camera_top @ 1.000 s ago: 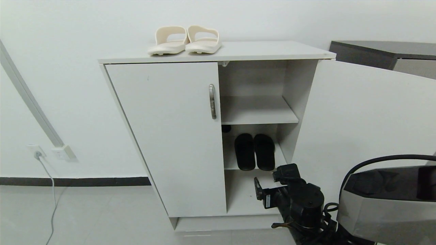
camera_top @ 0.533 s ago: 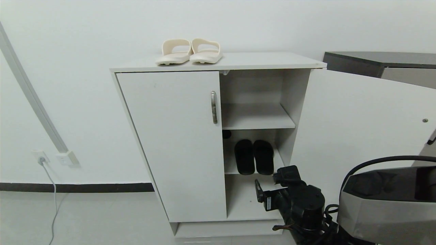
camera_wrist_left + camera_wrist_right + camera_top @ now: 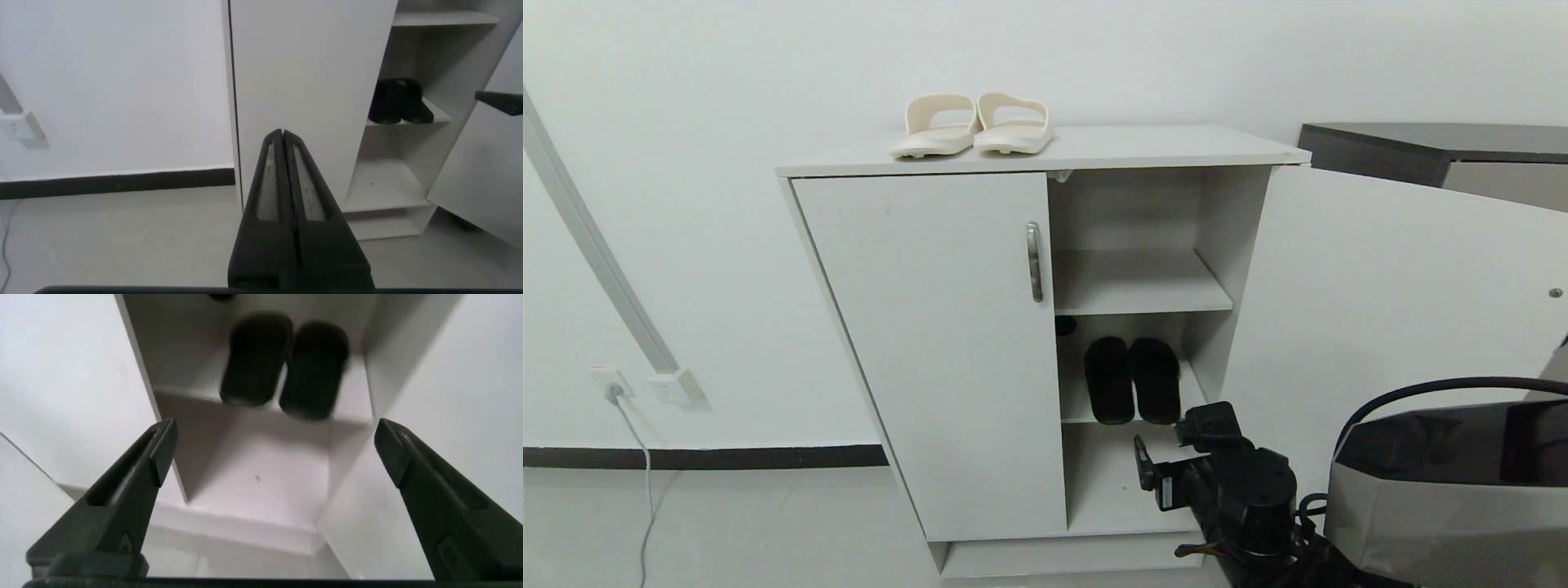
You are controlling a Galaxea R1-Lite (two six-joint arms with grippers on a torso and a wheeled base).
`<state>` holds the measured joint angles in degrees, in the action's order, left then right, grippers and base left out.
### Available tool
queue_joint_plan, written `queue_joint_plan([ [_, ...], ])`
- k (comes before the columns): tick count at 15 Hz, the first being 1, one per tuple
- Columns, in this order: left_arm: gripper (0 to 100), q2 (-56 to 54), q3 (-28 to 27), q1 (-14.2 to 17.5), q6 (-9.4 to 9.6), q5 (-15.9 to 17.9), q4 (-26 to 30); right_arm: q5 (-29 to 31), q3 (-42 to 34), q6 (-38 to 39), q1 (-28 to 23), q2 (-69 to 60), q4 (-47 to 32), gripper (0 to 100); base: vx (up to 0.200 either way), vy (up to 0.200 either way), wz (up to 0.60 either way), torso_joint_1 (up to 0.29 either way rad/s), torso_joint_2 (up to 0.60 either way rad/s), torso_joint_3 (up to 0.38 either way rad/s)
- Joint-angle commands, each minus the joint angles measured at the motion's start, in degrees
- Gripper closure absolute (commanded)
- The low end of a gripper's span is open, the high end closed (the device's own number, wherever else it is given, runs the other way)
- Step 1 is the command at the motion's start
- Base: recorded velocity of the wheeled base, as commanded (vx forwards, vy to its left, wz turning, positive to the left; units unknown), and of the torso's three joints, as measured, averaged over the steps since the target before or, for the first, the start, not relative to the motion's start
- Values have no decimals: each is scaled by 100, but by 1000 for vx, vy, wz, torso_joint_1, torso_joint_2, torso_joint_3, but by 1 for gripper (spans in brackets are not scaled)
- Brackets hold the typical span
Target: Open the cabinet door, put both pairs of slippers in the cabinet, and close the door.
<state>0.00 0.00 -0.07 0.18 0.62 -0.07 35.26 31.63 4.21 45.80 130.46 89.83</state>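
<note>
Black pair's in the cabinet, beige pair's up on top

The black slippers [image 3: 1132, 380] sit side by side on the middle shelf [image 3: 1196, 384] of the cabinet [image 3: 1176, 145]. Its right door [image 3: 1380, 310] is swung open and its left door [image 3: 931, 343] is shut. The beige slippers [image 3: 972, 124] are on the cabinet's top. The right end effector [image 3: 1173, 441] hangs low by the bottom shelf, spread wide and empty. The left end effector [image 3: 282, 139] is pinched closed on nothing.

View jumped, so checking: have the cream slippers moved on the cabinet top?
No. The cream slippers still sit above the closed door on the cabinet top; only the camera shifted.
</note>
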Motion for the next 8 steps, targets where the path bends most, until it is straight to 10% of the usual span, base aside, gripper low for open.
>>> queue_joint_plan([
  [1, 100, 0, 0, -1, -1, 8, -1, -1, 9, 1, 17, 23, 17, 0, 0, 200, 0, 17, 7, -2],
  [8, 100, 0, 0, -1, -1, 8, -1, -1, -43, 10, 25, 5, 17, 0, 0, 200, 0, 3, 4, 7],
])
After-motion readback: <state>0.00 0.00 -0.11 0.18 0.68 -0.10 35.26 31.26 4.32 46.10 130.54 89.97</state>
